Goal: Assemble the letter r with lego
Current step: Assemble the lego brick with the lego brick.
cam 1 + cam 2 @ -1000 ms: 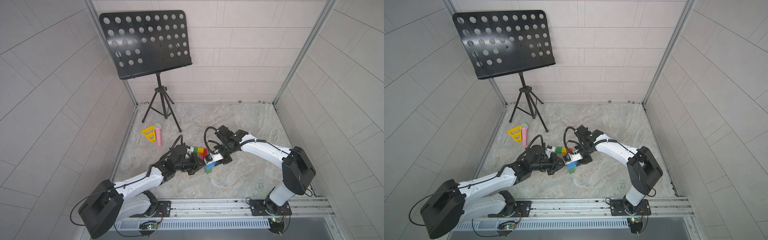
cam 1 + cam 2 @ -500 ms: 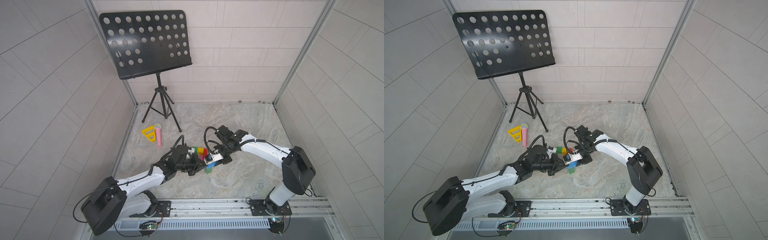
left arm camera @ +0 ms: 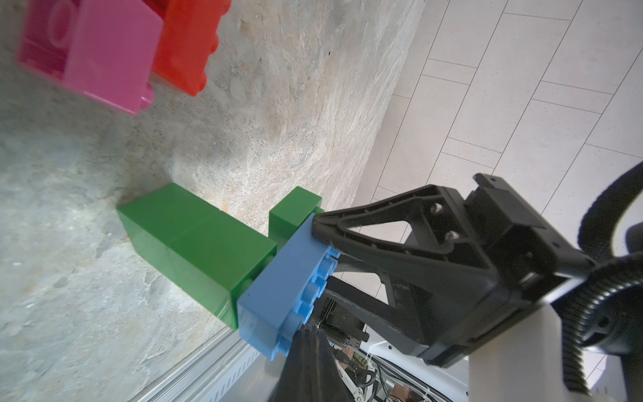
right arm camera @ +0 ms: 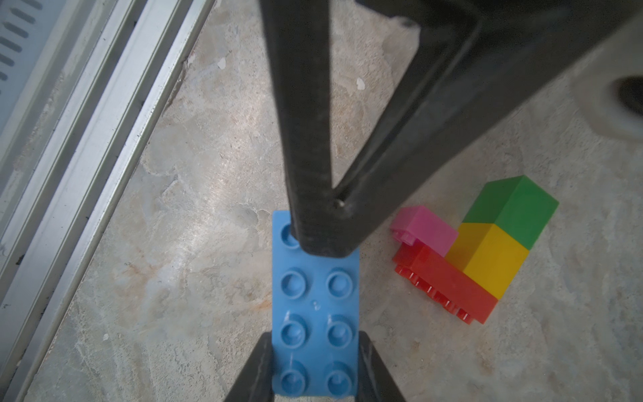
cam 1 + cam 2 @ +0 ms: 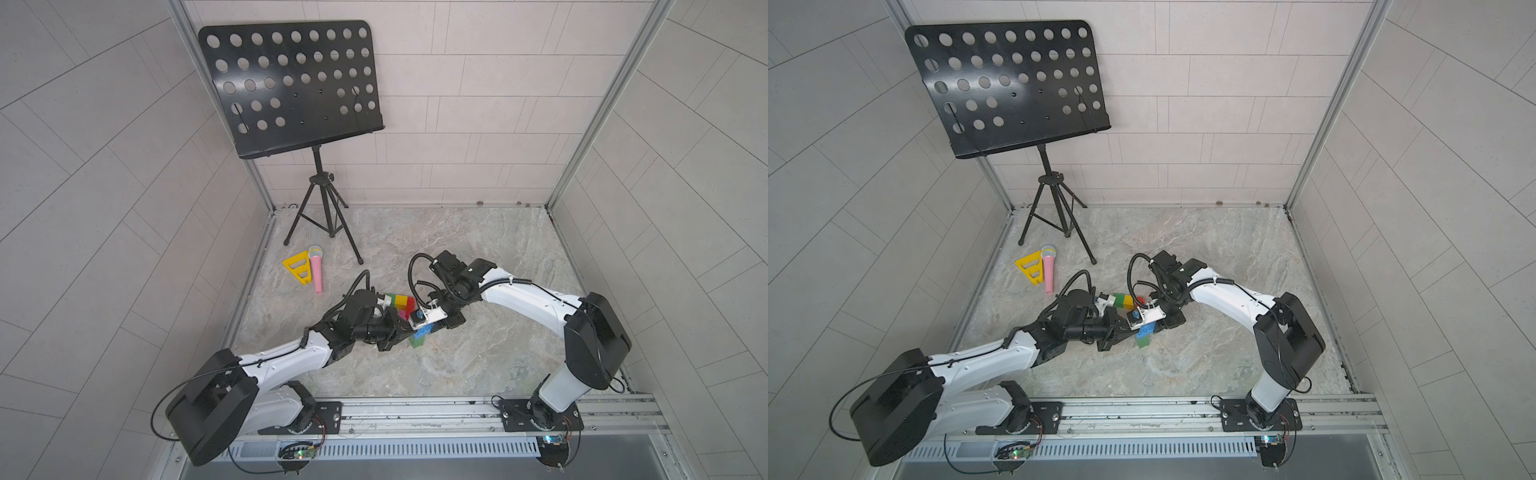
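In the right wrist view my right gripper (image 4: 315, 372) is shut on the long blue lego brick (image 4: 315, 299), one finger on each long side. The blue brick sits across a stack of two green bricks (image 3: 198, 243) standing on the floor, and a single green brick (image 3: 294, 212) hangs under its other end. My left gripper (image 3: 308, 334) is shut, and its tip rests on the blue brick's studs (image 4: 290, 236). In both top views the two grippers meet over the blue brick (image 5: 424, 331) (image 5: 1145, 331). Beside it lies a joined group: pink (image 4: 424, 229), red (image 4: 445, 282), yellow (image 4: 487, 257) and green (image 4: 511, 209).
A black music stand (image 5: 291, 91) on a tripod (image 5: 320, 220) stands at the back left. A yellow triangle (image 5: 297, 268) and a pink toy microphone (image 5: 316, 274) lie near the left wall. An aluminium rail (image 5: 415, 409) runs along the front edge.
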You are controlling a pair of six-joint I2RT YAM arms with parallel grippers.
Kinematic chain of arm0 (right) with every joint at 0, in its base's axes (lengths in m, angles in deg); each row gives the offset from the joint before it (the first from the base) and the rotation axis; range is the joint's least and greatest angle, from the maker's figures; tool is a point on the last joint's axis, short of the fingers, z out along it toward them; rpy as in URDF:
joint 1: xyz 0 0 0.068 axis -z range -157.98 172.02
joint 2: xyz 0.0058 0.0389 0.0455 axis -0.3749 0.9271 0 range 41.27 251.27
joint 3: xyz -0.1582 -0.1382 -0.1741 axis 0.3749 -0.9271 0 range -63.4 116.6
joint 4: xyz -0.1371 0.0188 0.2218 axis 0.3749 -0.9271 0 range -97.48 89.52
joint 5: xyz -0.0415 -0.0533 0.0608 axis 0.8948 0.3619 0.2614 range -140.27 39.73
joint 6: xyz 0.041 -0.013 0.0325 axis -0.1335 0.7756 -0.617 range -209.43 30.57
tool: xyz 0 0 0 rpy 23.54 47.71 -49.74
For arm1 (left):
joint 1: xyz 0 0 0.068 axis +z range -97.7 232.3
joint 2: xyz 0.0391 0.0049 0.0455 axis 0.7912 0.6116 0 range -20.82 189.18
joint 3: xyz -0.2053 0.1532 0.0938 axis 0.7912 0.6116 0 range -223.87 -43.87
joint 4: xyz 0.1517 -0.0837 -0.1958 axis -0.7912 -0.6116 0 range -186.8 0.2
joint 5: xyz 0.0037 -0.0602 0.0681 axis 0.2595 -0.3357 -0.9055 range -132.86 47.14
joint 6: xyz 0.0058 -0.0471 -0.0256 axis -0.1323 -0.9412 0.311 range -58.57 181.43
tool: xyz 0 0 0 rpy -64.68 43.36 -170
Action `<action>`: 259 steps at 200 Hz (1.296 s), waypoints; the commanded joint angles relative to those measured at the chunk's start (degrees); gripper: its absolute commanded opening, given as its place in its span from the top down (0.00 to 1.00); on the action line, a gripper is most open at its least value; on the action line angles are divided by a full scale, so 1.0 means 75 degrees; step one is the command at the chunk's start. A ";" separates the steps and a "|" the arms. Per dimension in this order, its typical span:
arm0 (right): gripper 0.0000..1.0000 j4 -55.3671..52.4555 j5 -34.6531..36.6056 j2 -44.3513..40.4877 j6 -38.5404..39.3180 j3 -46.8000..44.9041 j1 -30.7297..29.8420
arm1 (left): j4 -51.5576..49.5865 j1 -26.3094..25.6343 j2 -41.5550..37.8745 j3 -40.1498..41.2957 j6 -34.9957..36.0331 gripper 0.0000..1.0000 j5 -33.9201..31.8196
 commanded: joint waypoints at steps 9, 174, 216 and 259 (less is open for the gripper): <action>1.00 -0.0423 0.0056 0.0081 0.0085 0.0139 -0.0005 | 0.0240 0.0023 0.0030 -0.0211 0.0004 1.00 0.0075; 1.00 -0.0439 0.0038 0.0177 0.0050 0.0162 -0.0012 | -0.0873 0.0013 0.0095 -0.0101 0.0289 1.00 -0.0225; 1.00 -0.0407 0.0035 0.0216 0.0050 0.0144 -0.0040 | -0.2233 0.0013 0.0030 -0.0091 0.0682 1.00 -0.0628; 1.00 -0.0359 0.0000 0.0272 0.0003 0.0138 -0.0067 | -0.2250 0.0013 0.0317 0.0137 0.0744 1.00 -0.0722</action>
